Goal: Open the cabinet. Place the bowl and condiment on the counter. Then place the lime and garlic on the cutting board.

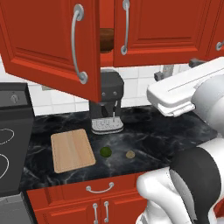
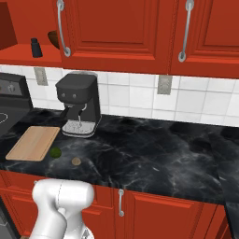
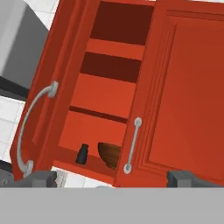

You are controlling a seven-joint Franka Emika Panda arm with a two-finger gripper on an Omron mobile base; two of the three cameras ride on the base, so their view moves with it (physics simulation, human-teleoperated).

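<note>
The cabinet (image 3: 183,87) has its left door (image 1: 48,39) swung out and its right door shut. On its lowest shelf the small dark condiment (image 3: 82,154) stands left of the brown bowl (image 3: 109,155), which the right door half hides. Both also show in the base views: condiment (image 2: 36,47), bowl (image 2: 52,39) and bowl (image 1: 106,40). My gripper (image 3: 113,180) is open with nothing between its fingertips (image 3: 41,178), held back from the shelf opening and facing it. On the counter (image 1: 157,135), the lime (image 1: 105,152) and garlic (image 1: 130,154) lie right of the cutting board (image 1: 72,150).
A black coffee machine (image 1: 107,103) stands at the back of the counter under the cabinet. A stove (image 1: 11,140) borders the counter on the left. The open door's silver handle (image 3: 33,127) juts out left of the opening. The counter stretches on to the right (image 2: 177,158).
</note>
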